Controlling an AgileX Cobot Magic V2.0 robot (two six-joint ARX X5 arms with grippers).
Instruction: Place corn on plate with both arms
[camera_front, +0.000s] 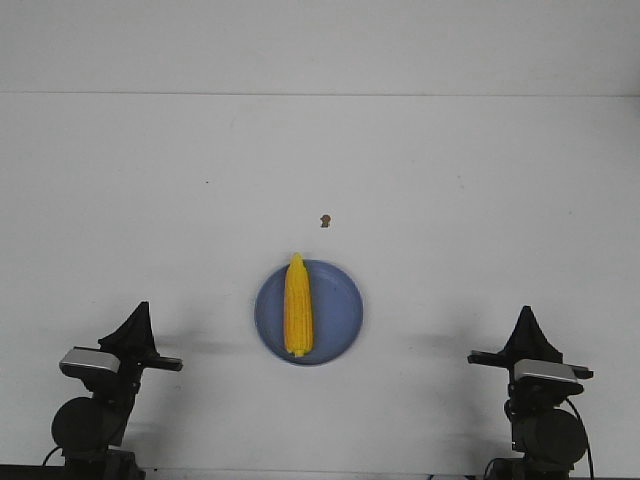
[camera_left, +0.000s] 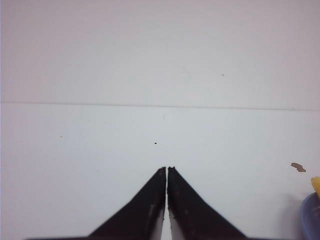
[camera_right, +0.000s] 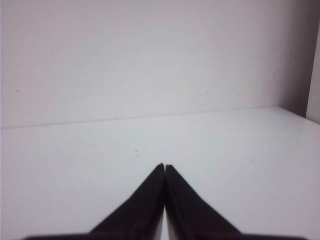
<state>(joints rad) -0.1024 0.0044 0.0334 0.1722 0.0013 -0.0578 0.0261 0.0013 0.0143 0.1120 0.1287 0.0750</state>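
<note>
White desk: corn (camera_front: 298, 305) on plate (camera_front: 309, 312), long axis front-to-back, midway between my left claw (camera_front: 137, 318) and right claw (camera_front: 525, 323); both pinched together, empty.

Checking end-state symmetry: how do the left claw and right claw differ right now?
Little differs. The left claw sits at the table's left side, the right claw at its right, with the plate and corn between them. The left wrist view catches the plate's edge and a brown speck; the right wrist view shows only bare table. Shared: both shut, empty, clear of the corn.
</note>
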